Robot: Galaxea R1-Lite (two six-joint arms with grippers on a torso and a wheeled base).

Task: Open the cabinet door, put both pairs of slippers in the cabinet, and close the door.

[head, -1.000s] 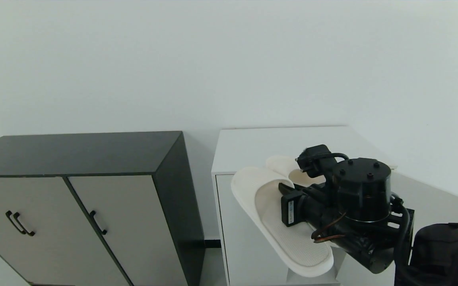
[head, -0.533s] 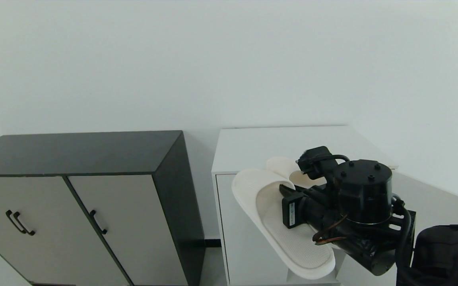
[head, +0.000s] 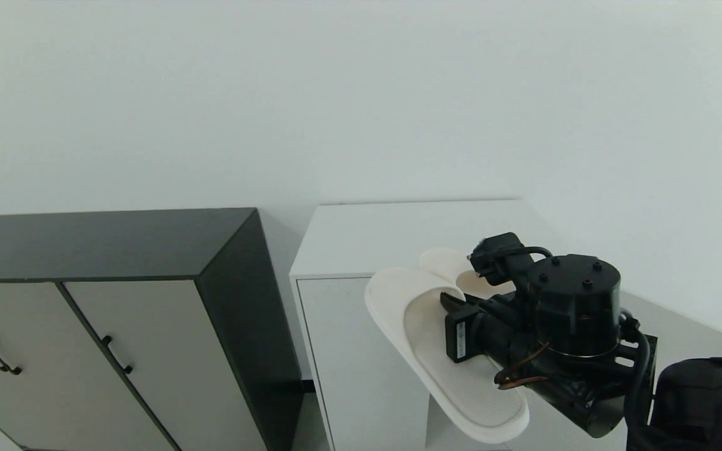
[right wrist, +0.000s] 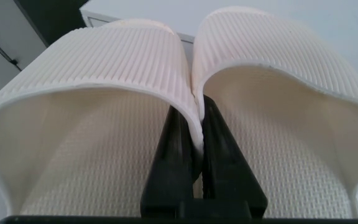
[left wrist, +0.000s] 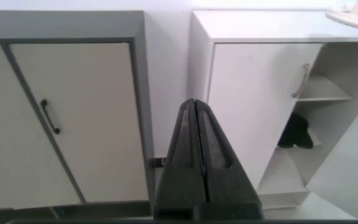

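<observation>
Cream slippers (head: 436, 338) hang before the white cabinet (head: 342, 351), clamped together in the right claw (right wrist: 199, 124), the far one half hidden. The left claw (left wrist: 195, 107) is closed and empty (the dark shape (left wrist: 294, 132) on a cabinet shelf is unclear).

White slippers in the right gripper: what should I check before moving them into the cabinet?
1. Grip: right gripper shut on the pair of white ribbed slippers, pinching their inner edges together: ok.
2. White cabinet open, inner shelves exposed: ok.
3. Space on the lower shelf: a dark thing lies there: cannot tell.
4. Left gripper shut, empty, apart from the opening: ok.
5. Slippers' clearance to the opening's edges: cannot tell.
</observation>
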